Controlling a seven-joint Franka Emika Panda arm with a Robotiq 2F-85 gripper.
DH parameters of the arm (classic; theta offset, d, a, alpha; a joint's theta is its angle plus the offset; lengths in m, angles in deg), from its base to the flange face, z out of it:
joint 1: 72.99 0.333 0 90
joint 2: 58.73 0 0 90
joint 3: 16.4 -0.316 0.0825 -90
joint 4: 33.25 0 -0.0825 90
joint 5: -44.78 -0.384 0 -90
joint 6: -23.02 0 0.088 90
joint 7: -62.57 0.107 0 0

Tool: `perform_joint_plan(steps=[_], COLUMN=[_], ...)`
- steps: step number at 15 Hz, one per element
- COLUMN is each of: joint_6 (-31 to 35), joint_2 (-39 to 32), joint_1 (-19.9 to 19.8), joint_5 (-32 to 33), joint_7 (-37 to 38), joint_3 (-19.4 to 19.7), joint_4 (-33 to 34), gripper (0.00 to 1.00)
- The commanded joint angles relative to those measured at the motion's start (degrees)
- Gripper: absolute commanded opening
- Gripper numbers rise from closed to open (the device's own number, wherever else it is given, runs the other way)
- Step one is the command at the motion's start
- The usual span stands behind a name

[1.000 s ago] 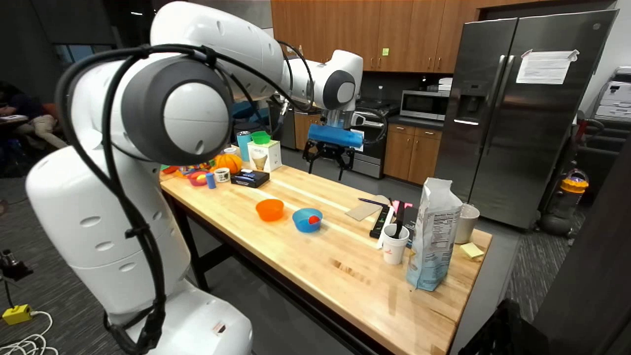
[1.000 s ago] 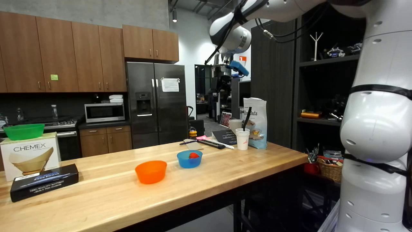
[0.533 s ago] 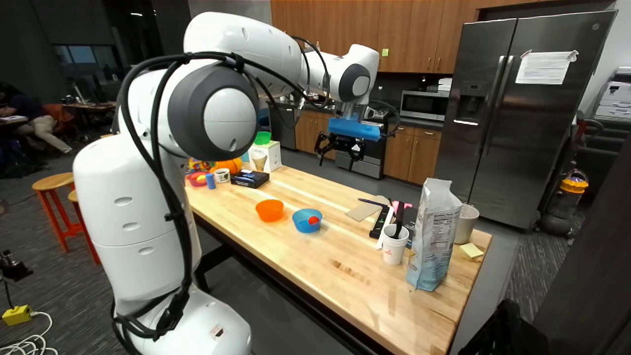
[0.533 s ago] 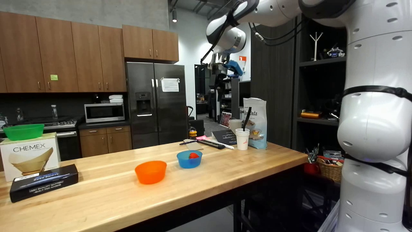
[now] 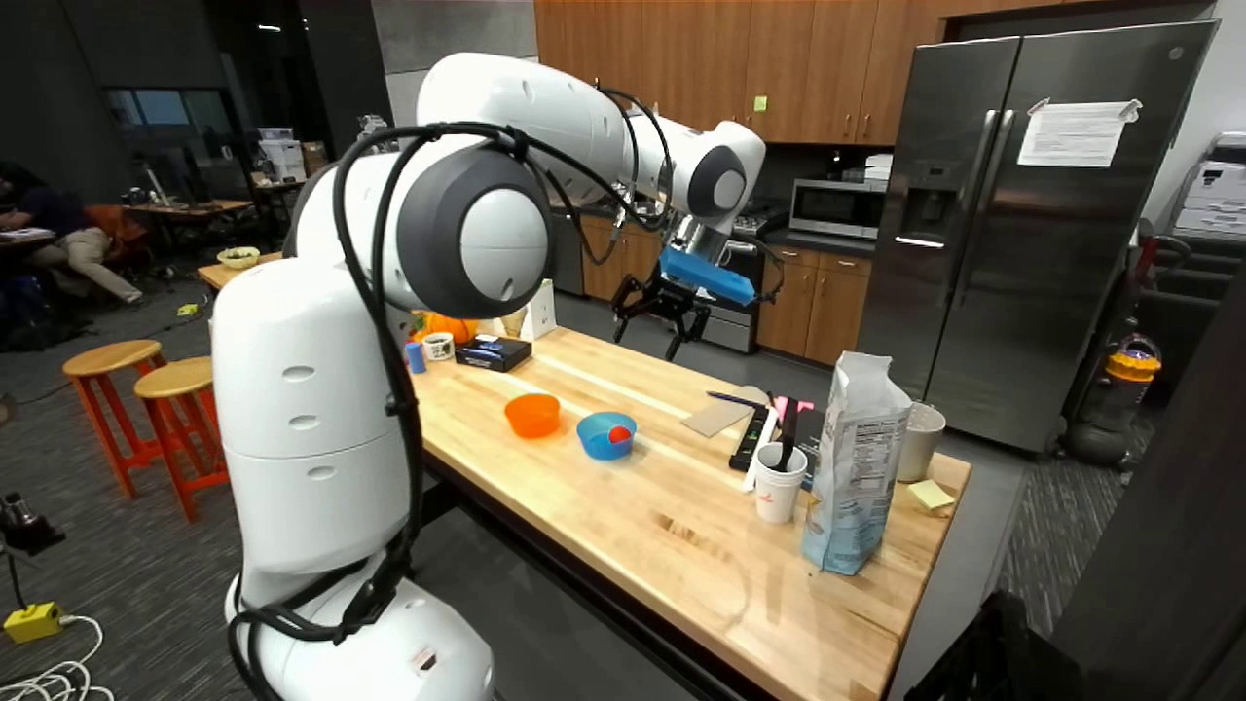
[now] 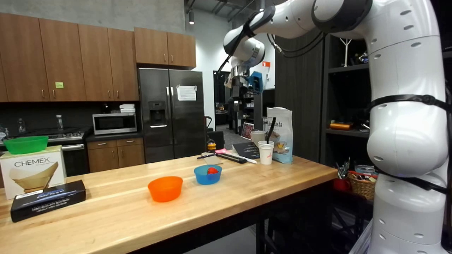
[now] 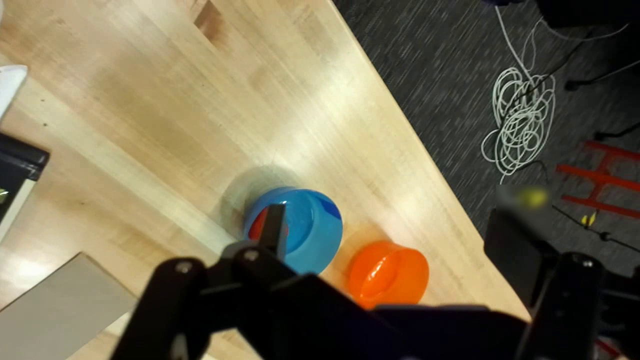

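Since the earlier frame, the gripper [image 5: 645,346] has been tilted and brought slightly lower; its fingers are held apart, with nothing gripped. Well below it, and to its left in both exterior views, the blue bowl [image 5: 596,444] is set on the table [image 5: 633,526] near the orange bowl [image 5: 532,417]; being round, no long axis is offered. In the wrist view, the red object [image 7: 256,225] inside is partly hidden by one finger.
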Motion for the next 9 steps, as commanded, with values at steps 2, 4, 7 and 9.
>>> perform_joint_plan(steps=[2,4,7,9], joint_6=[-0.1,-0.1,0.7,1.1], joint_2=[-0.9,-1.0,-2.5,-3.4], joint_1=[-1.3,-1.3,-0.9,-0.7], joint_5=[0.2,0.2,1.0,1.7], joint_7=[0.1,0.1,-1.0,-1.2], joint_3=[-1.7,-1.9,-2.5,-3.3], joint_4=[0.2,0.2,0.7,1.0], gripper=[1.00,1.00,1.00,1.00])
